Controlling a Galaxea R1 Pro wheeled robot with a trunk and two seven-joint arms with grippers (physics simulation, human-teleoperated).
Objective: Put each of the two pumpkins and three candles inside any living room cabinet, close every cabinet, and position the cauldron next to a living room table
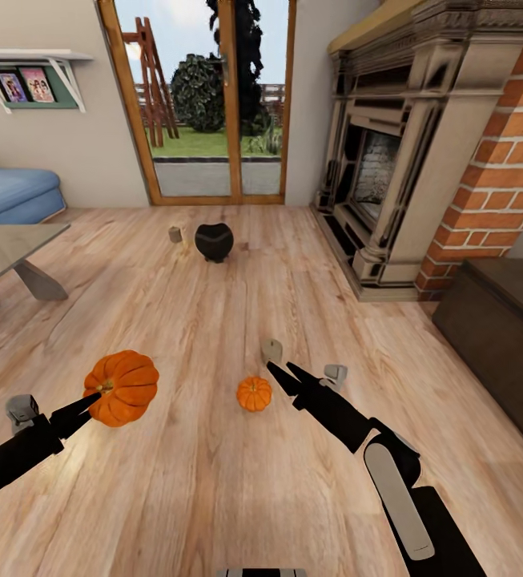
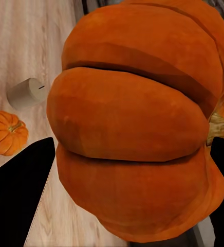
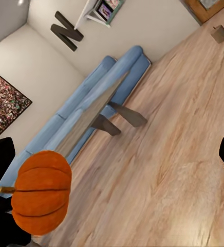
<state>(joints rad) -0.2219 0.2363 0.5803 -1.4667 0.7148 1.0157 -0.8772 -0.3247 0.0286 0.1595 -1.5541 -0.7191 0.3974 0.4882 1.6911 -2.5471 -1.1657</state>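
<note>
My left gripper [image 1: 91, 401] is shut on a big orange pumpkin [image 1: 122, 387], held above the floor at the near left; the left wrist view shows this pumpkin [image 2: 137, 118] close up between the black fingers [image 2: 19, 195]. A second, smaller pumpkin [image 1: 254, 393] sits on the floor just left of my right gripper [image 1: 289, 372], which is open and holds nothing. One candle [image 1: 271, 350] lies just beyond the right fingertips. Further off, another candle [image 1: 175, 234] stands beside the black cauldron [image 1: 214, 241].
The dark-brown cabinet [image 1: 497, 320] runs along the right wall with its fronts shut, beside the brick fireplace [image 1: 397, 160]. The grey table [image 1: 5, 244] and blue sofa [image 1: 9, 192] are at the left. Glass doors [image 1: 213, 104] stand at the back.
</note>
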